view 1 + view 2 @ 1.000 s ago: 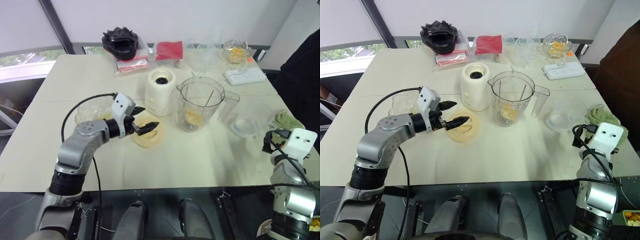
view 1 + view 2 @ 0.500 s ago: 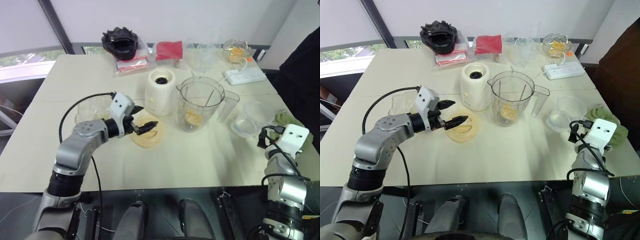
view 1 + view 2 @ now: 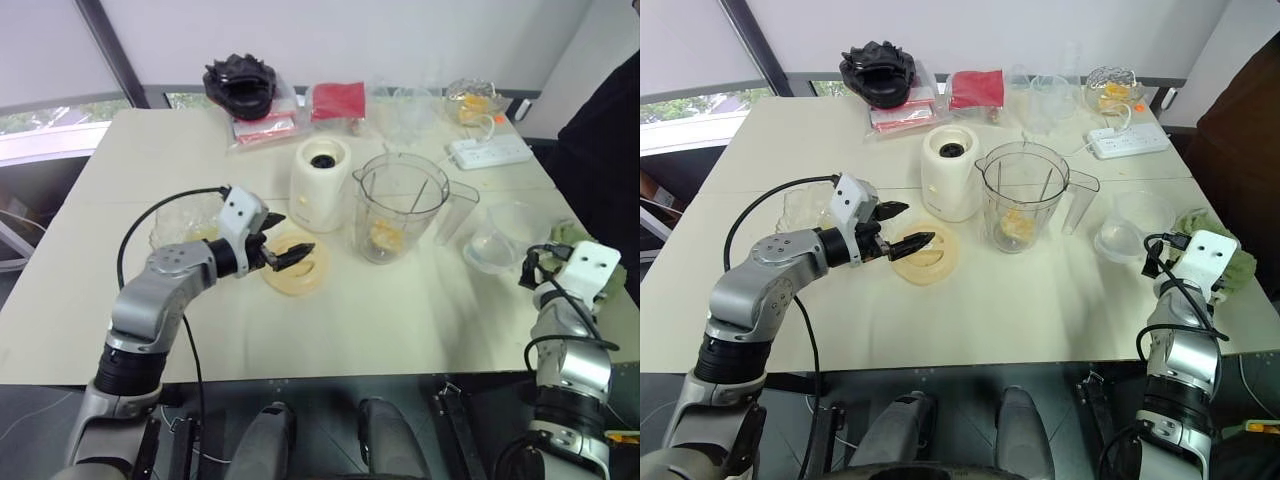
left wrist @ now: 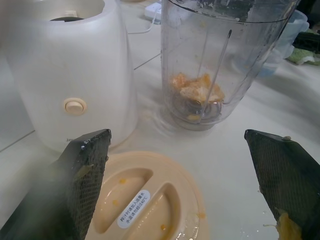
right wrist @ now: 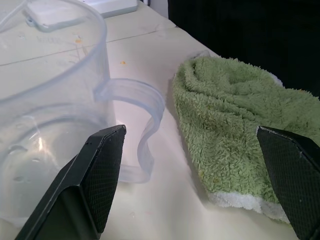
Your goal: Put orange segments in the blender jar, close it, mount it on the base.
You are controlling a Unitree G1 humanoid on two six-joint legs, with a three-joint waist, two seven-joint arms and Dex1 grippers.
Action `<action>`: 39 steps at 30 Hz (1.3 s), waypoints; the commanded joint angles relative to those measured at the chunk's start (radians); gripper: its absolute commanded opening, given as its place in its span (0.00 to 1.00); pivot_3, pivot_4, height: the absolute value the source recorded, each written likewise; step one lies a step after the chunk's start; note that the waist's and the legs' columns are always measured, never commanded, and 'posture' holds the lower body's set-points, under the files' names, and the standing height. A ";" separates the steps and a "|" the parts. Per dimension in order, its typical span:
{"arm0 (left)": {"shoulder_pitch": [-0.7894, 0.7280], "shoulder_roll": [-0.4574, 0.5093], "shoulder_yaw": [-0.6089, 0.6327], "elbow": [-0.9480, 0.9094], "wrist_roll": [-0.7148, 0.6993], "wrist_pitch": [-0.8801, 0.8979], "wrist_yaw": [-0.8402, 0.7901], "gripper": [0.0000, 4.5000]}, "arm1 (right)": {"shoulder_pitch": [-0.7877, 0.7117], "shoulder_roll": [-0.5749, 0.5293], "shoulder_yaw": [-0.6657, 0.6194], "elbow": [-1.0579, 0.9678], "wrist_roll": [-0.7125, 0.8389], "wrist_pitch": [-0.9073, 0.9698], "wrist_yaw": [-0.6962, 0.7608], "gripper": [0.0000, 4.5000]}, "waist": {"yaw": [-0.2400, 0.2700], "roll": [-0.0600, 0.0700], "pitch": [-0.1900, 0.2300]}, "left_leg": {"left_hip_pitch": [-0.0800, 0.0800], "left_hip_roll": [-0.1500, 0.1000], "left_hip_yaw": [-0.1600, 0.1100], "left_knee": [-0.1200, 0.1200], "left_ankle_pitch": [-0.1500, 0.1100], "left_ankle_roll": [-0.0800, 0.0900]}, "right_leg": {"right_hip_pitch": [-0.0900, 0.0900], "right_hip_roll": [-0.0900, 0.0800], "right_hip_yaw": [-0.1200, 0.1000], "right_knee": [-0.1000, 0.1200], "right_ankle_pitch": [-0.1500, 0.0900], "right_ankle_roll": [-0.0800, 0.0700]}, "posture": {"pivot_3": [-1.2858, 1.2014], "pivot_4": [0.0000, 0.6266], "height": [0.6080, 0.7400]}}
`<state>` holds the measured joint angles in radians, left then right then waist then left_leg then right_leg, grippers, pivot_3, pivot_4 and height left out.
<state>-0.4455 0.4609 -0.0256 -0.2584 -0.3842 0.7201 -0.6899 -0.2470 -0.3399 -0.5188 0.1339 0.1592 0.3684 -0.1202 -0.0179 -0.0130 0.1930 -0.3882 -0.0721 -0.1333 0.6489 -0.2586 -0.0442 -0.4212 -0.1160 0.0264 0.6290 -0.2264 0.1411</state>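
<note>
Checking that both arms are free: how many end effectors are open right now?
2. The left end effector is open over the cream lid, beside the blender base; the right end effector is open by the clear jug and green towel.

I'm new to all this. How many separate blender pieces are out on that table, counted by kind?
jar, orange bits inside: 1
base, white: 1
lid, cream, lying flat on the table: 1
Total: 3
</note>
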 commanded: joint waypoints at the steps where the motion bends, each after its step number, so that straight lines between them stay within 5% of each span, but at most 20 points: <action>1: -0.012 0.013 0.009 -0.045 -0.018 -0.004 -0.002 0.99 | -0.020 -0.036 -0.022 -0.004 0.003 -0.032 -0.005 0.96 | 0.000 0.000 0.000 | 0.000 0.000 0.000 0.000 0.000 0.000 | 0.000 0.000 0.000 0.000 0.000 0.000 | 0.52 0.24 1.00; 29: -0.055 0.030 0.007 -0.026 -0.008 -0.009 -0.018 0.99 | -0.163 -0.113 0.003 0.346 0.005 -0.232 0.001 0.96 | -0.002 0.000 0.000 | 0.000 0.000 0.000 -0.001 0.000 0.000 | 0.000 0.000 0.000 0.000 0.000 0.000 | 0.52 0.24 1.00; 32: -0.054 0.029 0.008 -0.028 -0.008 -0.009 -0.014 1.00 | -0.171 -0.114 0.008 0.362 0.006 -0.244 -0.001 0.78 | -0.002 0.000 0.000 | 0.000 0.000 0.000 -0.001 0.000 0.000 | 0.000 0.000 0.000 0.000 0.000 0.000 | 0.52 0.24 1.00; 37: -0.054 0.028 0.008 -0.030 -0.009 -0.008 -0.008 1.00 | -0.175 -0.114 0.019 0.374 0.012 -0.254 0.000 0.18 | 0.004 0.000 0.000 | 0.000 0.000 0.000 -0.001 0.000 0.000 | 0.000 0.000 0.000 -0.001 0.000 0.000 | 0.52 0.24 1.00; 39: -0.054 0.028 0.008 -0.030 -0.009 -0.009 -0.007 1.00 | -0.170 -0.110 0.022 0.371 0.015 -0.255 0.000 0.01 | 0.003 0.000 0.000 | 0.000 0.000 0.000 0.000 0.000 0.000 | 0.000 0.000 0.000 -0.001 0.000 0.000 | 0.52 0.24 1.00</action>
<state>-0.4834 0.4801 -0.0258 -0.2570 -0.3836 0.7193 -0.6966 -0.4243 -0.4321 -0.4858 0.5077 0.1821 0.1127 -0.1058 -0.0153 -0.0130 0.1931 -0.3885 -0.0725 -0.1331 0.6485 -0.2584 -0.0444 -0.4205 -0.1164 0.0268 0.6279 -0.2264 0.1412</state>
